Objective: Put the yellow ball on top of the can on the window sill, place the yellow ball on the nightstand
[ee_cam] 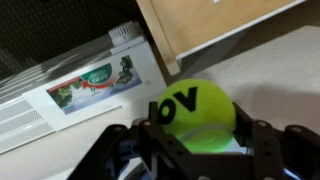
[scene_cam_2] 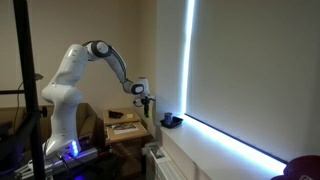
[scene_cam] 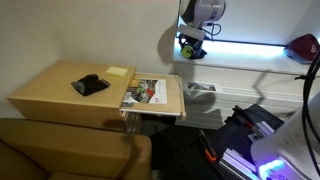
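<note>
The pincer [scene_cam_2: 143,96] is clamping the yellow ball [ee_cam: 192,110] between its two fingers. The ball is hanging in the air, about level with the top of the can [scene_cam_2: 172,121] and on its room side, clear of it. The can is standing on the window sill [scene_cam_2: 230,146], near the sill's end.

The main danger is waiting at the landing. A round ball is going onto a top about as wide as itself, so any offset from the can's centre is likely sending it rolling off. It would then be dropping onto the sill beside the can or over the edge below it. Letting go while the ball is hovering above the can, rather than resting on it, is inviting a bounce. Approaching the can low from the side is risking a knock that tips it or shoves it along the sill. How far the fingers are reaching round the ball is hard to tell in the wrist view, so a slip on the way to the can cannot be ruled out.
</note>
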You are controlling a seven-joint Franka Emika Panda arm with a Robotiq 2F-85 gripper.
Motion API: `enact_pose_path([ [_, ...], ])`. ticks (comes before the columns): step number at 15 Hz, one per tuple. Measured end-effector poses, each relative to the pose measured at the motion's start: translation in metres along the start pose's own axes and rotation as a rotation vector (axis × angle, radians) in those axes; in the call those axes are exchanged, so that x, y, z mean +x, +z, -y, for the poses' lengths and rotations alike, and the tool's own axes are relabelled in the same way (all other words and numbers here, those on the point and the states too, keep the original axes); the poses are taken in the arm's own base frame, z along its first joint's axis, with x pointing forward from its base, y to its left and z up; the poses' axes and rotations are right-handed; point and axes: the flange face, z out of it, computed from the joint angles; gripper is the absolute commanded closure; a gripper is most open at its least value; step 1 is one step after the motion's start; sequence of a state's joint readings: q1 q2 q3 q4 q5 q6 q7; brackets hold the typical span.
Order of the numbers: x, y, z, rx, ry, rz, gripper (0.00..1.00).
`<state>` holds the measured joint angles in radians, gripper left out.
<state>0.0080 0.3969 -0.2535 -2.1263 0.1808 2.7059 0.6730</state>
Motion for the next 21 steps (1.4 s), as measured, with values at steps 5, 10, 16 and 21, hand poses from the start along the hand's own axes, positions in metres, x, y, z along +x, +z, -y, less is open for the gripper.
enact_pose_path([
  [5,0.084,-0.096,-0.047,0.103,0.083,-0.118,0.32],
  [10,0.087,-0.105,-0.047,0.112,0.090,-0.116,0.57],
  [16,0.139,-0.098,-0.035,0.091,0.289,-0.090,0.57],
  [21,0.191,-0.088,-0.029,0.021,0.428,-0.037,0.32],
])
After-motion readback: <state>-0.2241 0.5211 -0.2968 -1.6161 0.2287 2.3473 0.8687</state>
